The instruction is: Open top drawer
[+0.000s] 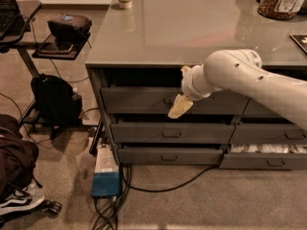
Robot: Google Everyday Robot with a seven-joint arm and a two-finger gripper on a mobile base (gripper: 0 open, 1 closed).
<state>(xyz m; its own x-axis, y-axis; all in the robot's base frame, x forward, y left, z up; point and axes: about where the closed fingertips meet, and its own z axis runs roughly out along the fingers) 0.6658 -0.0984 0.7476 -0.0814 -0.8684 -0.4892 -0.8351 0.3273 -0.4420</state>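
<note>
Top drawer (134, 100): directly under countertop (158, 37), front looks cracked open a bit. Gripper (179, 107) at its central pull handle (169, 100), arm in from 3 o'clock. It's open, not closed on the pull. My read: wide steel drawer, heavy, stiff. Take the pull dead centre, draw straight toward 6 o'clock, or it'll rack.
</note>
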